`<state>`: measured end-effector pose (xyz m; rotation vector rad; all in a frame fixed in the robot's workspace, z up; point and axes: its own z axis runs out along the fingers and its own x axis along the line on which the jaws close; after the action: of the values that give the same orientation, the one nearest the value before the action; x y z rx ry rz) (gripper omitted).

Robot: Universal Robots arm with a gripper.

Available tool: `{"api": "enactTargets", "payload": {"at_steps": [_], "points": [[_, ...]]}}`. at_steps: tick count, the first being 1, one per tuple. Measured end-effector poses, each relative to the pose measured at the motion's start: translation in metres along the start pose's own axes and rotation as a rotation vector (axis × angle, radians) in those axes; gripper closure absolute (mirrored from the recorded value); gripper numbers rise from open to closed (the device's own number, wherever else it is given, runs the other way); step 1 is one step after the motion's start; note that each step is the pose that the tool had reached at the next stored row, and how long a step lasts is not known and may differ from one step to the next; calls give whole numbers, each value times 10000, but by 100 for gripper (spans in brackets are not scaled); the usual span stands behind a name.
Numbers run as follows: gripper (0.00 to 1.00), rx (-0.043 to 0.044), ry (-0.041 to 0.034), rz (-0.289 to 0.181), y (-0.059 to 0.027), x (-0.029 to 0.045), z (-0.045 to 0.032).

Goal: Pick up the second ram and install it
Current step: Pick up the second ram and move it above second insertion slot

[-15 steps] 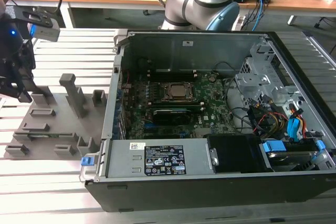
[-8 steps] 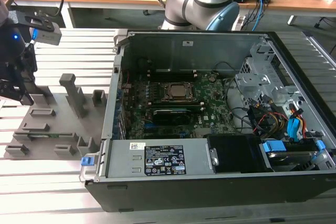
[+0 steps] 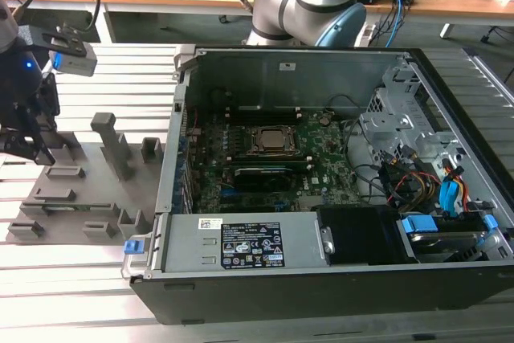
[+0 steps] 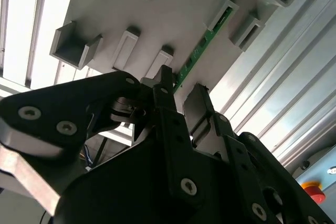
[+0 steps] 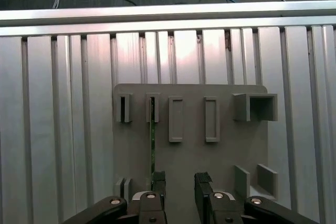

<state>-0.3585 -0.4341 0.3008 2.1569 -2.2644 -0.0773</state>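
Claw (image 5: 180,182) hangs over the grey holder plate (image 5: 226,150) at the exterior view's left, well apart from the open PC case (image 3: 321,295). Jaws are part open w/ nothing btwn them, so no grip yet. Second ram (image 5: 153,145) is on that plate, stood on its long edge, far end tucked into a small upright bracket (image 5: 153,109), prob. so the top edge stays up and both faces are free to pinch. In the first wrist view it reads as a thin green line running from the bracket toward the claw. It lines up w/ one finger (image 5: 158,181) rather than the middle of the gap, so by my read the claw sits off-centre to the stick; can't tell if that finger touches it. Second wrist view agrees: the stick's claw-side end comes in just beside that fingertip. Room: other brackets flank the stick's far end, close on both sides, so clearance there is tight; mid-length the plate is bare either side. Plate lies flat on the slatted desk (image 5: 52,129). Case has its lid off and the motherboard (image 3: 321,168) is open from above, but metal walls ring it, so access looks top-down only.
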Motion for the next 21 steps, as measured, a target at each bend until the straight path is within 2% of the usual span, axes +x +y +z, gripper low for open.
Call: {"api": "enactTargets", "payload": {"at_steps": [12, 21], "points": [[64, 1, 0, -1, -9, 5, 188], [64, 0, 0, 0, -13, 8, 299]]}}
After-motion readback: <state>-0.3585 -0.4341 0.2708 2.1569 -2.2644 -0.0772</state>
